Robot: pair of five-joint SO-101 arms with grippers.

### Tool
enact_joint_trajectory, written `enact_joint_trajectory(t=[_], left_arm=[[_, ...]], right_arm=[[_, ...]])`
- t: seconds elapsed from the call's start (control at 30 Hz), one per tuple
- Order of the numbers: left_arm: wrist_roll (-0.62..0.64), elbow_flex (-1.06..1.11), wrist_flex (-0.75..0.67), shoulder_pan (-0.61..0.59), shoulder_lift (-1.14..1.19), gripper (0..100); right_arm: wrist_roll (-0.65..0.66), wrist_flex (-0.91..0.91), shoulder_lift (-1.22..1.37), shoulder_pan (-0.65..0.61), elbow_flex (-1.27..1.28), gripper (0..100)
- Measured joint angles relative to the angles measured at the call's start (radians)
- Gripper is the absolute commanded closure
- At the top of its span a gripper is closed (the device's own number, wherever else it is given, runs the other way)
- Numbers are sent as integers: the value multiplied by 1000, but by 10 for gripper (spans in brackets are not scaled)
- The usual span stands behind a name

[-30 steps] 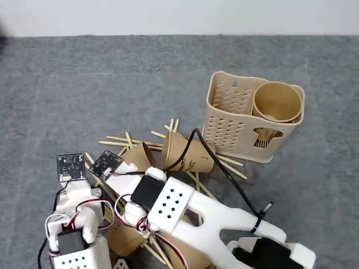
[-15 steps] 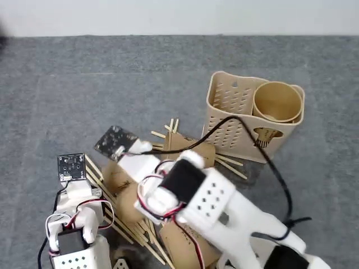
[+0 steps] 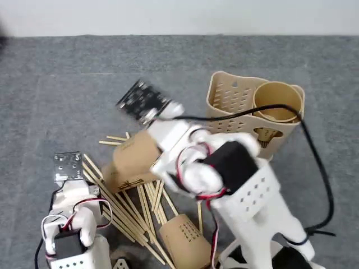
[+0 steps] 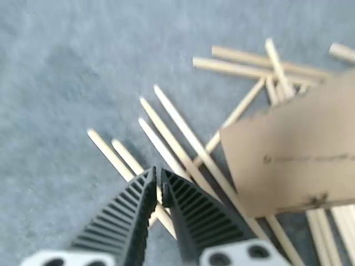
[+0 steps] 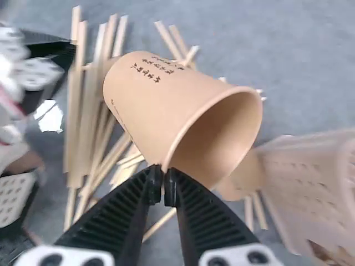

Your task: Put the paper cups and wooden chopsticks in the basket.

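My right gripper (image 5: 162,173) is shut on the rim of a brown paper cup (image 5: 166,111), which hangs tilted above the chopstick pile with its open end toward the wrist. From the high view this cup (image 3: 130,161) sits left of the beige basket (image 3: 230,120), with the right gripper (image 3: 159,147) at its wide end. A second cup (image 3: 276,101) stands inside the basket. A third cup (image 3: 182,238) lies on the mat near the front. Wooden chopsticks (image 3: 126,204) are scattered beneath. My left gripper (image 4: 157,173) is shut just over some chopsticks (image 4: 177,144), holding nothing.
The grey mat (image 3: 67,84) is bare at the back and left. The left arm (image 3: 70,190) stands at the front left. A black cable (image 3: 314,157) loops past the basket's right side. The basket's left compartment (image 3: 233,98) holds nothing.
The right arm has risen and swung toward the basket with the cup in its gripper. A cup left on the mat now lies at the front. The left arm has barely moved.
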Motion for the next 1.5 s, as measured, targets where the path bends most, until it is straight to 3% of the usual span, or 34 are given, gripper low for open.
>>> enact_joint_trajectory(t=[0.2, 0.3, 0.4, 0.53, 0.77, 1.17, 1.5], left_arm=[[-101, -157, 0, 0, 0, 980], [-147, -239, 0, 2, 0, 925], [-157, -319, 0, 2, 0, 859], [-157, -382, 0, 5, 0, 849], [-176, -425, -3, 158, 21, 874], [-212, -760, 8, 374, 626, 877], [-212, -1224, 304, 413, 1238, 877]], right_arm=[[77, 2, -77, 153, -92, 991], [109, 2, -104, 232, -140, 991], [138, 2, -114, 333, -196, 991], [178, 2, -114, 454, -244, 991], [181, 0, -114, 592, -250, 991], [183, 0, -114, 724, -250, 991], [201, -15, -114, 772, -250, 991]])
